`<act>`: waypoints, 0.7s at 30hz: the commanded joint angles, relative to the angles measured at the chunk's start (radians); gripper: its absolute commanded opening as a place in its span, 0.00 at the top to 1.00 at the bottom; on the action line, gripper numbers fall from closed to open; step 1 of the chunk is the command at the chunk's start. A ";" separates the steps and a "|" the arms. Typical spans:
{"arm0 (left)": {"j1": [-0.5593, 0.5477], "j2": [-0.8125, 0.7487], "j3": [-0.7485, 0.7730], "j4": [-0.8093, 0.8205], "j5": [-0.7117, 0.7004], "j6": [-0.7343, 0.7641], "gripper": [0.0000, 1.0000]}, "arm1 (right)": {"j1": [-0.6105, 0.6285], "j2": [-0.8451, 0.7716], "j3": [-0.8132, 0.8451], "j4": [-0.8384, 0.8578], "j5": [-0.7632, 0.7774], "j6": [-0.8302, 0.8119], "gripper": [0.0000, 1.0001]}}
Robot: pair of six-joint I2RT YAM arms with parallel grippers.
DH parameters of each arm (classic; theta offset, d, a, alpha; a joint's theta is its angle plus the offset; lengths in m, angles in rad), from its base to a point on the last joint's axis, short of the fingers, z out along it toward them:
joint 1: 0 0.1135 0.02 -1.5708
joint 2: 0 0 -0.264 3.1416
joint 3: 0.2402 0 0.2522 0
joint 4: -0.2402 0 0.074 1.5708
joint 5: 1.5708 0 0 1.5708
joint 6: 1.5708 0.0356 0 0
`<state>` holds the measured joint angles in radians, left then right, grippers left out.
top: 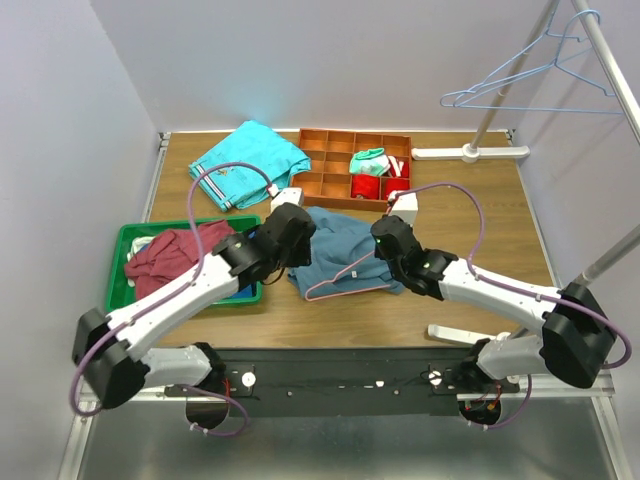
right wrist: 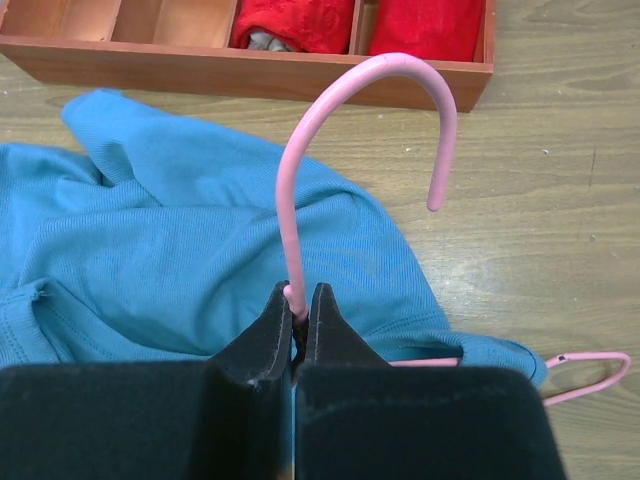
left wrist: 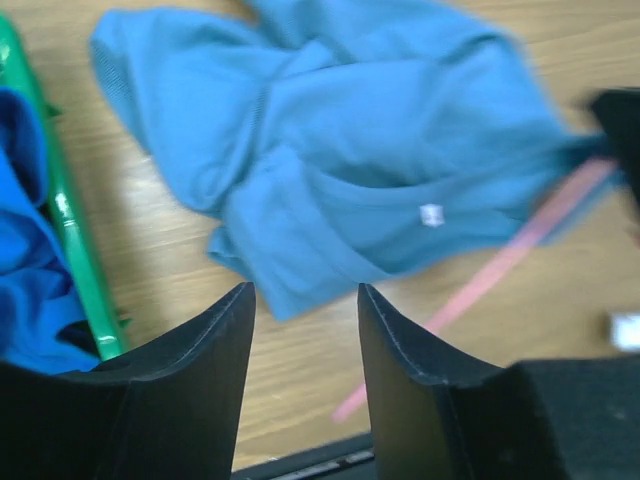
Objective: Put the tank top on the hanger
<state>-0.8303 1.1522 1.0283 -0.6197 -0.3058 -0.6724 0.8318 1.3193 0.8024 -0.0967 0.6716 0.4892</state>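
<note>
The steel-blue tank top [top: 340, 250] lies crumpled on the table's middle, and it fills the left wrist view [left wrist: 350, 170] and the right wrist view [right wrist: 180, 260]. The pink hanger [top: 345, 285] lies partly on and under the cloth, with one shoulder end poking out at the right [right wrist: 590, 375]. My right gripper [right wrist: 298, 300] is shut on the hanger's neck, just below the hook [right wrist: 400, 75], at the top's right edge [top: 385, 245]. My left gripper [left wrist: 305, 290] hovers open over the top's left side [top: 290, 235], with nothing between its fingers.
A green tray [top: 120, 270] at the left holds a maroon shirt [top: 175, 250]. A turquoise shirt [top: 250, 160] lies at the back left. A brown compartment box [top: 330, 150] stands behind the tank top. A light blue hanger [top: 530, 80] hangs on the rack at the right.
</note>
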 commanded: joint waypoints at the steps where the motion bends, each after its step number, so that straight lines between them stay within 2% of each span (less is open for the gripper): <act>1: 0.069 0.136 0.026 -0.026 -0.027 -0.016 0.48 | 0.012 0.018 -0.022 0.012 0.017 0.071 0.99; 12: 0.100 0.379 0.122 0.043 0.043 0.023 0.48 | 0.013 0.005 -0.035 0.009 0.031 0.077 0.99; 21: 0.105 0.518 0.202 0.046 -0.001 0.033 0.48 | 0.013 -0.009 -0.039 0.002 0.042 0.075 0.99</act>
<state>-0.7303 1.6161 1.1782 -0.5888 -0.2794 -0.6544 0.8387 1.3212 0.7906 -0.0906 0.6926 0.4969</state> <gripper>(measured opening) 0.523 0.056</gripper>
